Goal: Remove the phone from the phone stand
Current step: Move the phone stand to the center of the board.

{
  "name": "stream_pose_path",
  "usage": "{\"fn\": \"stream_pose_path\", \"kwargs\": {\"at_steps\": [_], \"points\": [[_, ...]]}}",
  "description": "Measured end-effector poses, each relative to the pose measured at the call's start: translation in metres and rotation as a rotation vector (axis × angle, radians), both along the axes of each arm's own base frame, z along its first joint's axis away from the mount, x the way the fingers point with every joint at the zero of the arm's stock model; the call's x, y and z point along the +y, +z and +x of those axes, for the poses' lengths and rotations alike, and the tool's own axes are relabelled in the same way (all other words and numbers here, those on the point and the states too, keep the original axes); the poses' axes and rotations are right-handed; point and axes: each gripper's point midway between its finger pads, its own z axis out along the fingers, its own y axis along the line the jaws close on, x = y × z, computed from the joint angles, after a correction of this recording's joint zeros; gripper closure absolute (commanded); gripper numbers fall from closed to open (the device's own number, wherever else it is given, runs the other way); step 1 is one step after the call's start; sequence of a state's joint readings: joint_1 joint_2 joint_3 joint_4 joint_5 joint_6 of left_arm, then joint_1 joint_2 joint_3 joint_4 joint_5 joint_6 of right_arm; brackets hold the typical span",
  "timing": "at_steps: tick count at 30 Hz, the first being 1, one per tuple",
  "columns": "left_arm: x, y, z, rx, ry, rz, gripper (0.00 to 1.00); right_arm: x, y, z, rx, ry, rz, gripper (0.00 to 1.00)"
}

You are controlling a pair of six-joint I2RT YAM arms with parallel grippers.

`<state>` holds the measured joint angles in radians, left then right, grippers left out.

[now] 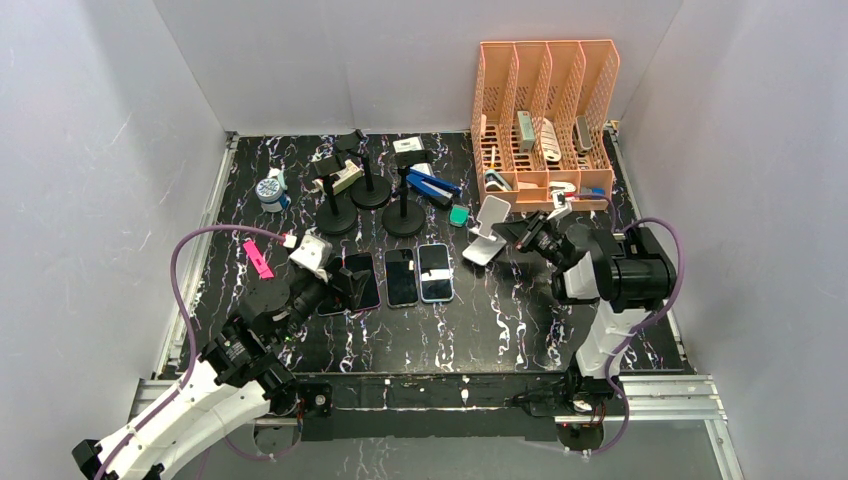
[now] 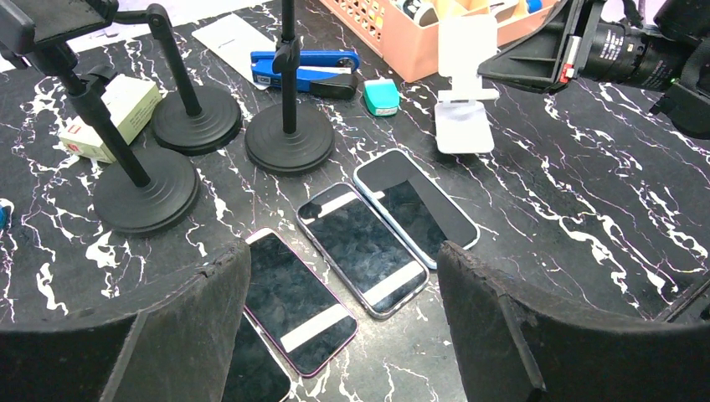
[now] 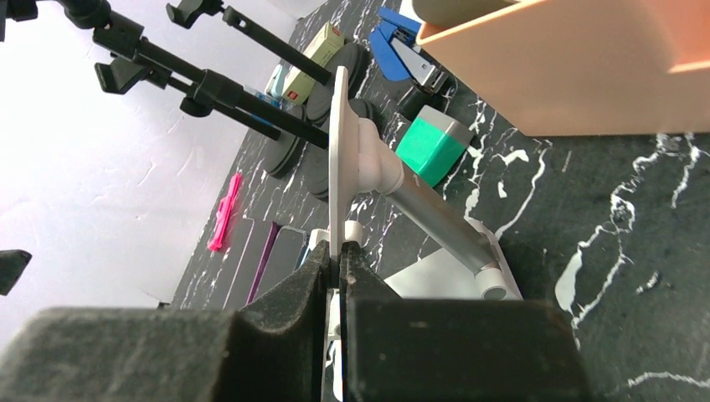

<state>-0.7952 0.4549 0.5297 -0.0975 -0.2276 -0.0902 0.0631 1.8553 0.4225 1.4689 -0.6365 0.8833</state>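
Black marbled tabletop (image 1: 500, 320): right gripper (image 3: 339, 251) is pinched shut on the white phone stand (image 1: 488, 232) back plate, just right of the middle. No phone is on it. Four phones (image 1: 402, 277) lie flat under the wide-open left gripper (image 2: 343, 251).

Right arm (image 1: 600, 285) reaches forward, wrist rolled sideways, right gripper (image 3: 342, 251) pinched tight on the back plate of the phone stand (image 3: 338, 142). Left arm (image 1: 215, 395) held high, well left of the stand, left gripper (image 2: 343, 260) nearly level, fingers (image 2: 201, 310) spread wide, gripping nothing.
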Motion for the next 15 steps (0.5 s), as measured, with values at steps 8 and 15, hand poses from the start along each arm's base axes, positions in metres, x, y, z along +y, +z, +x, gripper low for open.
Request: {"fn": "stream_pose_path", "kwargs": {"at_steps": [8, 15], "points": [[-0.001, -0.003, 0.001, 0.009, 0.000, 0.011, 0.21, 0.020, 0.004, 0.008, -0.076, 0.061, -0.069, 0.97], [-0.002, -0.002, 0.002, 0.006, 0.000, 0.009, 0.21, 0.027, -0.004, 0.019, -0.106, 0.081, -0.127, 0.97]]}}
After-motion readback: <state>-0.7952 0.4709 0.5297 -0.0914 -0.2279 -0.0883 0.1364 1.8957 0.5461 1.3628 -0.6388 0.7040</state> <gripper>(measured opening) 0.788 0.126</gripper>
